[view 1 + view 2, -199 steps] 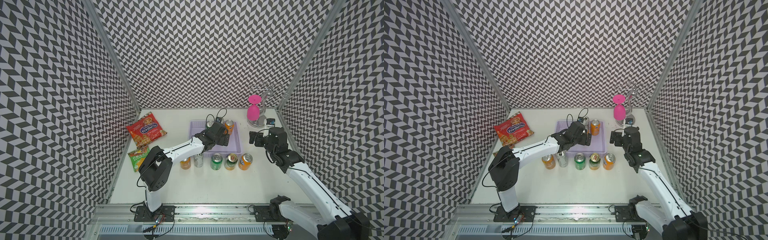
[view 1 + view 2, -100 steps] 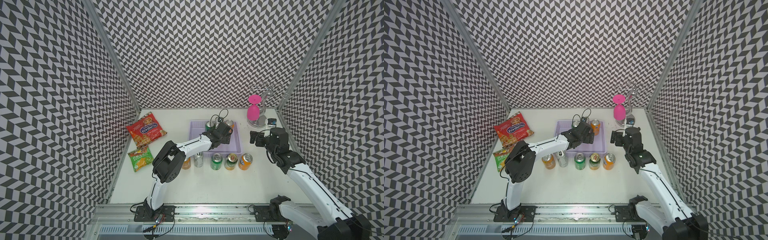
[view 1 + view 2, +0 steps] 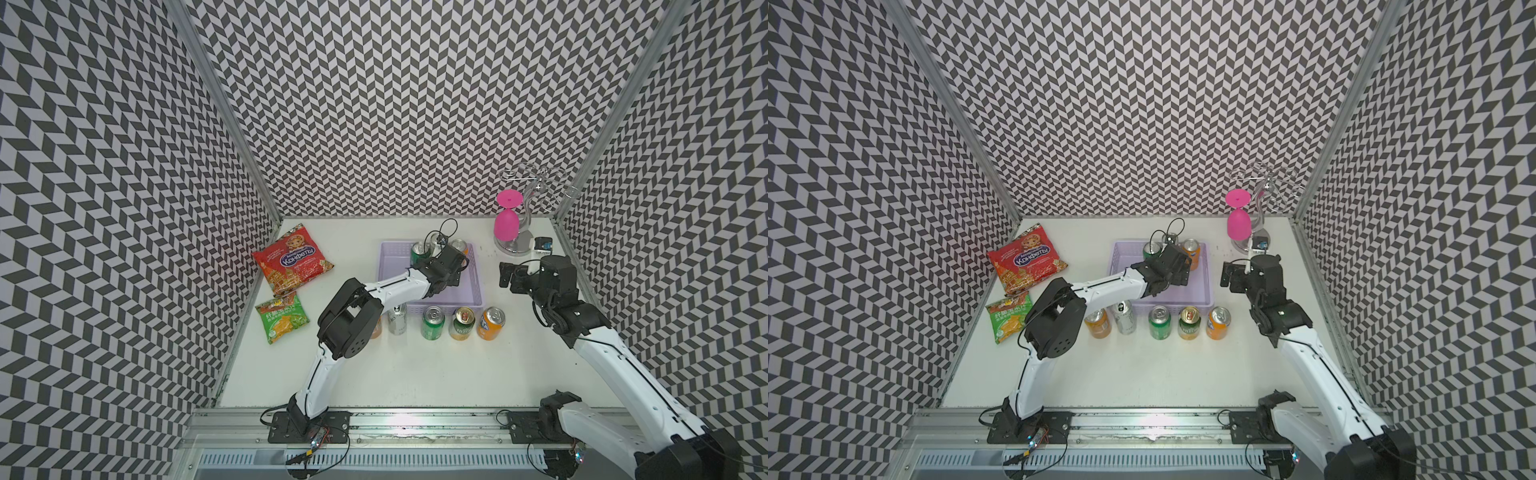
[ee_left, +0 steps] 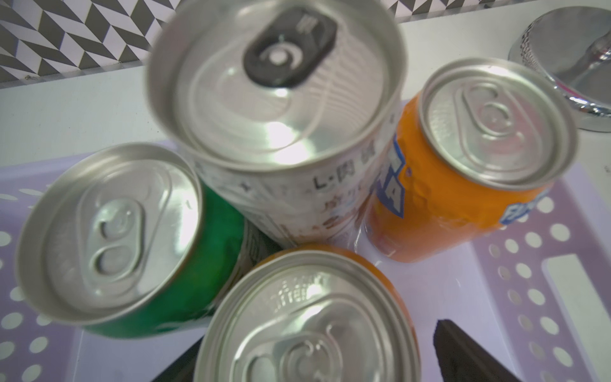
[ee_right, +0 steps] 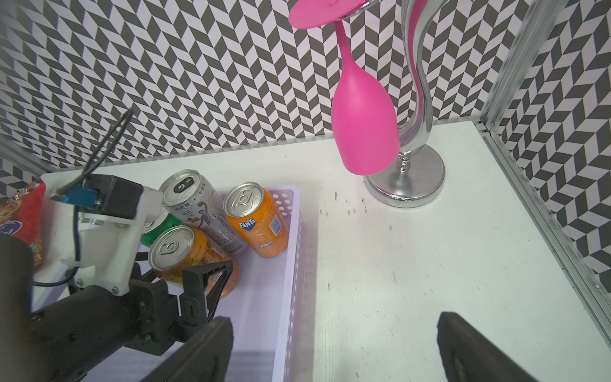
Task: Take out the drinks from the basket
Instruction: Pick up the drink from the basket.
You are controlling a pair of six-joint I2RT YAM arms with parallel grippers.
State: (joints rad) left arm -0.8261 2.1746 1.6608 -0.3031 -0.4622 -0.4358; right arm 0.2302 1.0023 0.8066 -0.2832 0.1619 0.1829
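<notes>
Left gripper farther in, can half-hidden

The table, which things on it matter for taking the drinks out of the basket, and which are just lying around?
Job: lavender basket; inside it green can, silver-white can, Fanta can, nearer orange can; row of five cans outside; left gripper, open around that orange can.
Lying about: red candy bag; green snack bag; pink goblet on its chrome stand.

Blk/wht chevron-pattern walls on left, far & right, joined by aluminium corner posts. White tabletop, lightly scuffed. Metal rail along near edge w/ glare, prob. overhead light.
</notes>
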